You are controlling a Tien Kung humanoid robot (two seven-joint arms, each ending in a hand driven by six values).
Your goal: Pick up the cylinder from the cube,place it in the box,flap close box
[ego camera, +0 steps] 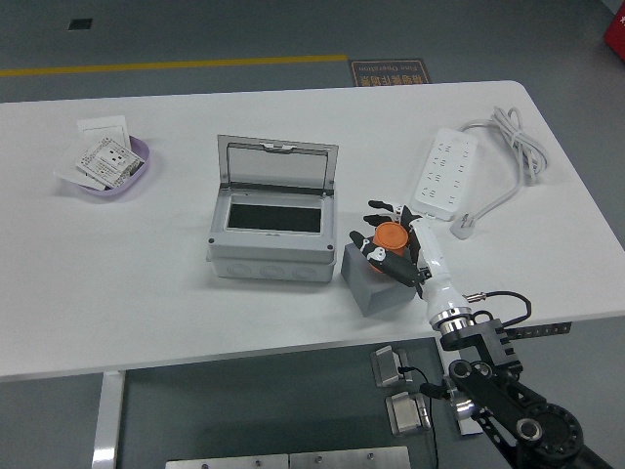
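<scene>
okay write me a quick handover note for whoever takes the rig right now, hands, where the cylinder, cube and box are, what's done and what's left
Right hand: fingers on either side of the orange cylinder, which is at the top of the grey cube; whether it has lifted clear cannot be told.
Left hand: not in view.
Grey box: just left of the cube, lid standing open, inside looks empty.
Done: hand brought to the cylinder.
Left: get the cylinder clear of the cube if it isn't already, carry it left into the box, release, flap the lid shut.
Also on the table: a white power strip behind the hand and a purple dish of cards at far left, both clear of the path.
</scene>
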